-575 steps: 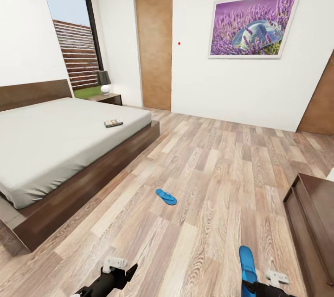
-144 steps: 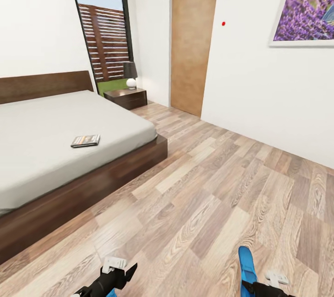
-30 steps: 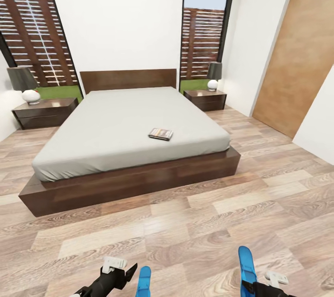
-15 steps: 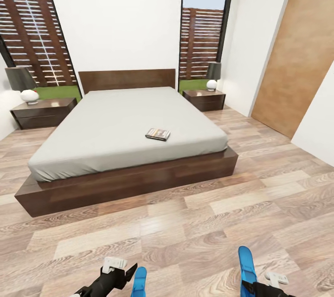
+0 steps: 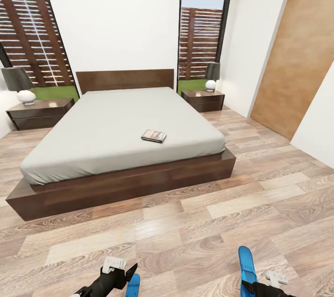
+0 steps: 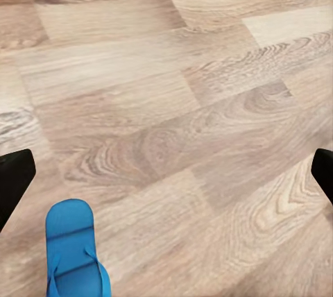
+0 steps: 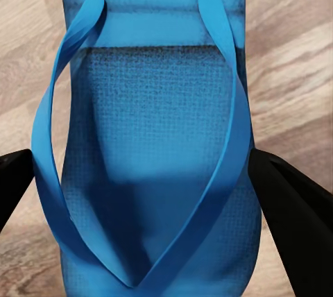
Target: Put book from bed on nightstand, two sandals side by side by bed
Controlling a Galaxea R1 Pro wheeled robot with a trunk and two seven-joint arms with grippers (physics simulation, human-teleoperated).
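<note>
The right jaws [image 7: 166, 193] are clenched on a blue sandal [image 7: 149, 137], one black finger at each edge of its sole; in the head view this sandal [image 5: 247, 264] sticks up at about 5 o'clock. The left jaws [image 6: 166, 172] stand spread wide over bare floor, grasping nothing; a second blue sandal [image 6: 73, 248] lies flat on the planks just beside one finger, seen in the head view [image 5: 133, 284] at 6 o'clock.

The bed [image 5: 116, 125] fills the middle of the room, pale grey mattress on a dark wood frame, headboard at 11 o'clock. Wood-plank floor [image 5: 208, 213] lies open between it and the robot. A nightstand [image 5: 39, 112] with a lamp [image 5: 18, 85] sits at 9 o'clock, another nightstand [image 5: 203, 99] with a lamp [image 5: 212, 74] at 1 o'clock. A wooden door [image 5: 297, 51] is at 2 o'clock.

The book [image 5: 154, 135] lies flat on the mattress near the foot end, dark cover; its lettering is too small to read.
</note>
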